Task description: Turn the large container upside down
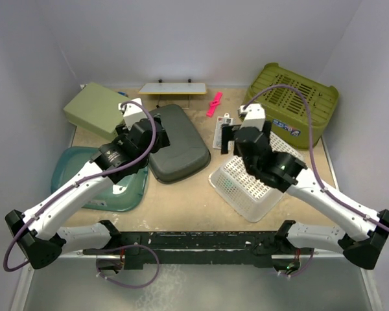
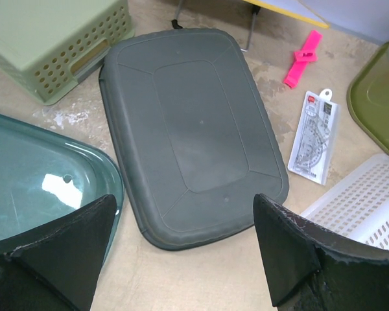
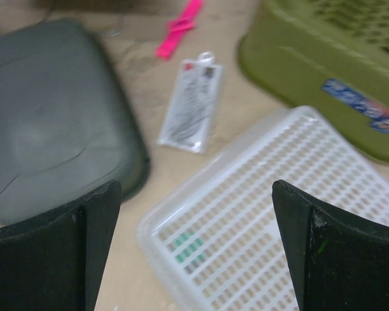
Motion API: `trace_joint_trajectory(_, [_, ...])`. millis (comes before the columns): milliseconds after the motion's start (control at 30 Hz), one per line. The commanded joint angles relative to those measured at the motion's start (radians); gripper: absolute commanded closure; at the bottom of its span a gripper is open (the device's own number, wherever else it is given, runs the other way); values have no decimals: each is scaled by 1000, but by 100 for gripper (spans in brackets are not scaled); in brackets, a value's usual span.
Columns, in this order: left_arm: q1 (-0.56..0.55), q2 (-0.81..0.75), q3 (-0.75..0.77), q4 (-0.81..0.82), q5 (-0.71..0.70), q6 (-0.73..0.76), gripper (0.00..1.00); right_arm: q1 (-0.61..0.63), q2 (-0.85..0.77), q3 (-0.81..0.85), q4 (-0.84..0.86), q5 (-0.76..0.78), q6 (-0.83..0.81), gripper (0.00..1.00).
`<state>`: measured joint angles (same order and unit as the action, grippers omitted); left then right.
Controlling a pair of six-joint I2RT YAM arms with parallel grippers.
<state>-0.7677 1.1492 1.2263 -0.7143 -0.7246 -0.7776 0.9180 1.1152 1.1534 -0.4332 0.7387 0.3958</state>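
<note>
The large container is an olive-green tub at the back right, lying base up with its slotted bottom showing and a label on its near side. It also shows in the right wrist view and as an edge in the left wrist view. My right gripper is open and empty, above a white slotted basket, short of the tub. My left gripper is open and empty, above the near edge of a dark grey tub that lies upside down.
A teal tub lies at the left, a pale green basket at the back left. A packaged ruler set and a pink clip lie on the table. A small yellow-topped stand is by the back wall.
</note>
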Motion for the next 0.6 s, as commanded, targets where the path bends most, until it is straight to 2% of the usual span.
trace_joint_trajectory(0, [4, 4, 21, 79, 40, 69, 16, -170, -47, -26, 46, 115, -31, 0])
trace_joint_trajectory(133, [3, -1, 6, 113, 51, 99, 16, -262, -134, -71, 41, 189, -8, 0])
trace_joint_trajectory(300, [3, -10, -10, 155, 83, 135, 16, -354, -280, -136, -16, 252, 116, 0])
trace_joint_trajectory(433, [3, -12, -37, 195, 104, 134, 17, -360, -388, -205, -6, 210, 182, 0])
trace_joint_trajectory(567, [3, -11, -46, 212, 117, 133, 17, -360, -417, -241, 10, 145, 185, 0])
